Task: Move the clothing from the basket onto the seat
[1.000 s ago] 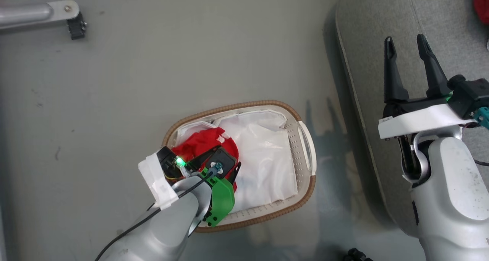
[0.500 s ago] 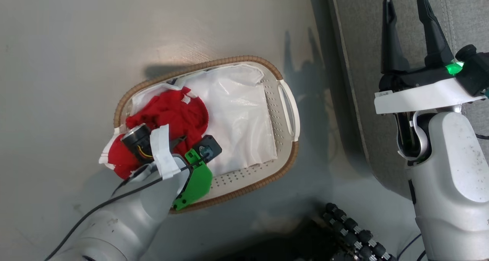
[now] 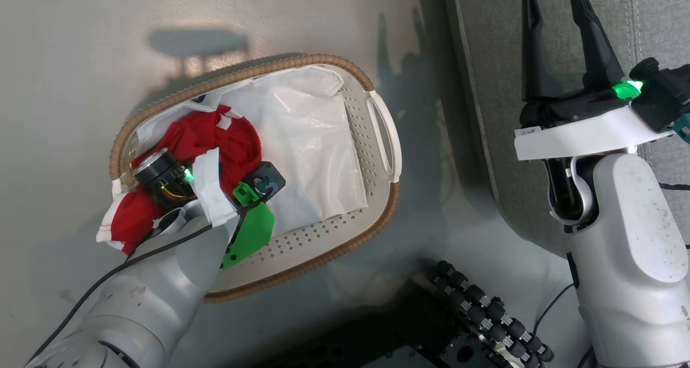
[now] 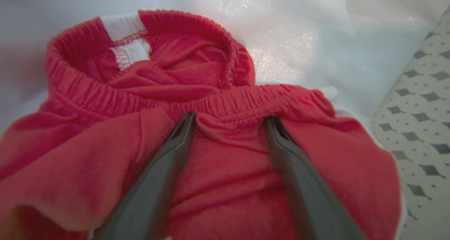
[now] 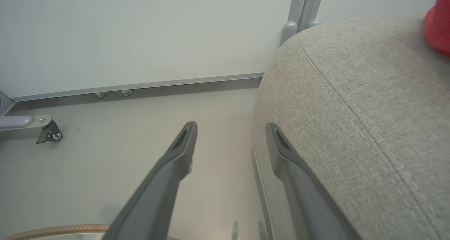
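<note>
Red clothing (image 3: 215,139) with white trim lies bunched at the left end of the oval basket (image 3: 372,80), partly spilling over its left rim. My left arm reaches down into it. In the left wrist view my left gripper (image 4: 230,118) stands open, its fingertips pressed into the red clothing (image 4: 218,155) just below the gathered waistband. My right gripper (image 3: 552,4) is open and holds nothing, hovering over the edge of the grey seat (image 3: 485,50). In the right wrist view my right gripper (image 5: 230,127) points along the seat (image 5: 351,92). Another red garment (image 5: 439,22) lies on the seat at the far right.
A white liner (image 3: 302,141) covers the basket's floor. The basket stands on grey floor (image 3: 81,61) left of the seat. My wheeled base (image 3: 485,314) shows at the bottom. A wall and a metal leg with a caster (image 5: 49,134) lie beyond.
The head camera has shifted, so the basket sits further left and higher in the picture. My left wrist has come down onto the red clothing. Both grippers stay open.
</note>
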Motion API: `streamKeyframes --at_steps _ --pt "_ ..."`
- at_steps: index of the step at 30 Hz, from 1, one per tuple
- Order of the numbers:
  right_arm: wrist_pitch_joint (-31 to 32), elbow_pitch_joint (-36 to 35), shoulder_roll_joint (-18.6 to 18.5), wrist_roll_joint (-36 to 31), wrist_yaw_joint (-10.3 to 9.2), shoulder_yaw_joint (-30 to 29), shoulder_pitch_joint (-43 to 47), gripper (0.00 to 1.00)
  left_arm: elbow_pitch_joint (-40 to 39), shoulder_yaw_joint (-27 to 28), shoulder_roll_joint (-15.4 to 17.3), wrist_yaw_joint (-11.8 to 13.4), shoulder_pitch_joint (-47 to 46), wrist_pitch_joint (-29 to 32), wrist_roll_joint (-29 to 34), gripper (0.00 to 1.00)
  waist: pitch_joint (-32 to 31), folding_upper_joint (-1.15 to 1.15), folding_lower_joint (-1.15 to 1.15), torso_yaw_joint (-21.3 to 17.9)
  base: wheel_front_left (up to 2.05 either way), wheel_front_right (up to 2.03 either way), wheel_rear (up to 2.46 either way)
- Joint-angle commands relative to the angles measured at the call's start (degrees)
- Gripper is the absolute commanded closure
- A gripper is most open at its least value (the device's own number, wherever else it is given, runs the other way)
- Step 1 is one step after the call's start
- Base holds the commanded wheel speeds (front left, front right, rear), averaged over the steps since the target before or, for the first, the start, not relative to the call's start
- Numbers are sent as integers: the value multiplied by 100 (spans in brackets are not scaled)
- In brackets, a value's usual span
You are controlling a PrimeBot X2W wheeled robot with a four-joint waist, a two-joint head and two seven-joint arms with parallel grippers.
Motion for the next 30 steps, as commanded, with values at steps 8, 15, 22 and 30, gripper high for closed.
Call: streamKeyframes --at_steps 8,15,22,30 --pt "-2 -9 -9 114 -6 134 -24 0 83 57 28 10 -2 140 -214 87 114 45 -1 -155 0 0 0" --pt "-1 108 -9 27 -6 70 70 0 -12 10 -85 -86 112 -182 -315 100 -62 45 -1 -80 0 0 0" --pt "-1 265 -11 -159 -6 12 210 0 -297 29 -203 -166 346 -781 -494 100 -603 45 -1 198 0 0 0" --pt "-1 525 -14 -534 -6 -122 546 0 -825 147 -256 -245 743 -1469 -853 100 -1589 45 -1 640 0 0 0"
